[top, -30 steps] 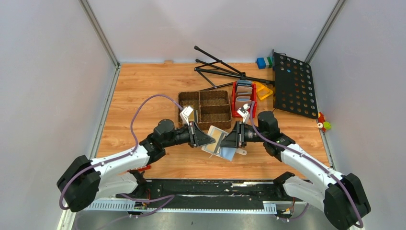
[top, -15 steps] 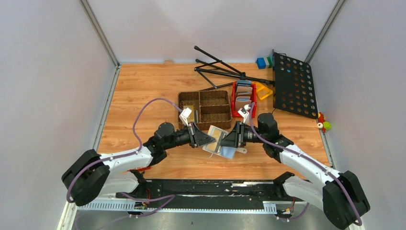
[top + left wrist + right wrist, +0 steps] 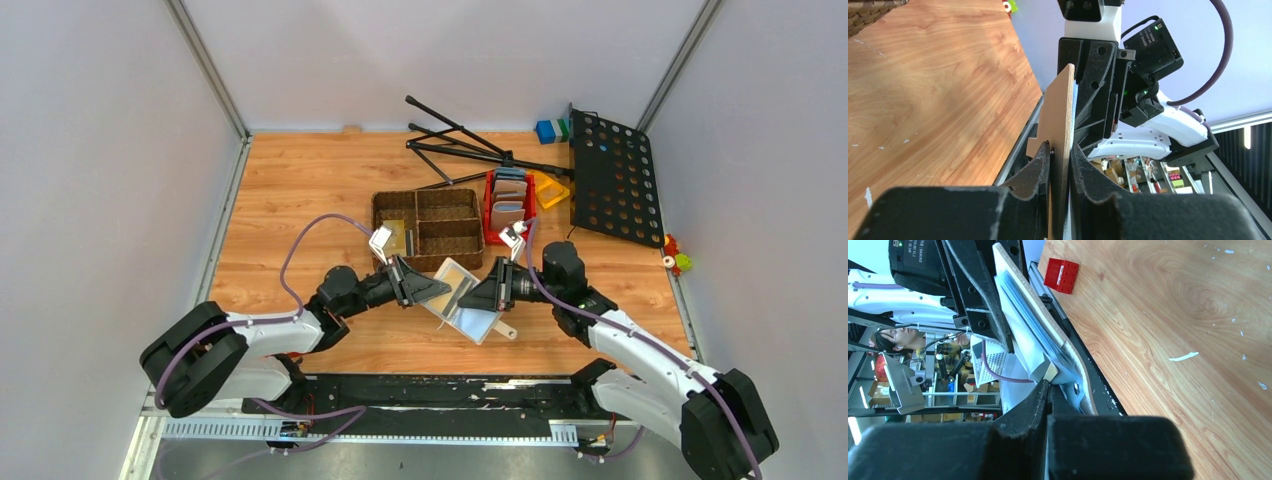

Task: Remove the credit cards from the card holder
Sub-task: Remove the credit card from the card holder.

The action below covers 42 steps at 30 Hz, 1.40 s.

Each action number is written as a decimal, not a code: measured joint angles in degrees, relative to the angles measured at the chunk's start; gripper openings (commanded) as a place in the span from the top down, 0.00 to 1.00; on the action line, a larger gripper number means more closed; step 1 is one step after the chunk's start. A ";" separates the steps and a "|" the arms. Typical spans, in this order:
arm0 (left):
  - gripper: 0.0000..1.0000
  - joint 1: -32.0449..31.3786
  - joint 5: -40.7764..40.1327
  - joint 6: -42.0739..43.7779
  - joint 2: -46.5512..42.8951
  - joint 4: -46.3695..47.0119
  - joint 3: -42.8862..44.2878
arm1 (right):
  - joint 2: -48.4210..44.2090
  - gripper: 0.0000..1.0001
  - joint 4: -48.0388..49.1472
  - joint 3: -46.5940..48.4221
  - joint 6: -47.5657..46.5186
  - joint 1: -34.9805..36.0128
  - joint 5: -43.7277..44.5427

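Low in the centre of the top view, the two arms meet over the wooden table [image 3: 300,180]. The left gripper [image 3: 428,290] is clamped on the beige flap of the card holder [image 3: 455,283], with its fingers [image 3: 1040,165] on either side of the flap's edge. The right gripper [image 3: 482,297] has its jaws pressed together at the corner of the credit cards [image 3: 1030,352] in the holder's pale blue inside. Whether a card is pinched there cannot be told. The holder hangs open and tilted between the two grippers. Just beyond it sits a brown woven basket [image 3: 430,193] with a tan-gold card [image 3: 395,237] in its lower left compartment. A red rack [image 3: 489,205] stands beside the basket. A black folded stand [image 3: 460,148] and a black perforated panel [image 3: 610,175] lie toward the upper right.
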 measured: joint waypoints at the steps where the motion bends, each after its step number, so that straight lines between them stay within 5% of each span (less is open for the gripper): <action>1: 0.84 0.00 -0.11 -0.11 -0.22 0.13 -0.17 | -0.24 1.00 0.00 0.00 -0.15 0.00 0.07; 6: 0.92 -0.02 -0.63 -1.01 -2.51 0.35 -1.97 | -1.18 1.00 0.11 0.00 -0.37 0.37 0.11; 14: 0.88 0.02 -0.81 -1.33 -7.26 -0.68 -4.00 | -2.67 1.00 1.14 0.00 -0.20 0.35 0.52; 20: 0.96 0.07 -0.90 -1.57 -7.61 -0.98 -4.02 | -3.06 0.76 1.86 0.00 0.72 0.35 0.44; 42: 1.00 0.20 -4.52 -6.71 -6.71 7.54 -6.14 | -1.70 0.67 20.41 -2.32 13.70 0.31 -0.57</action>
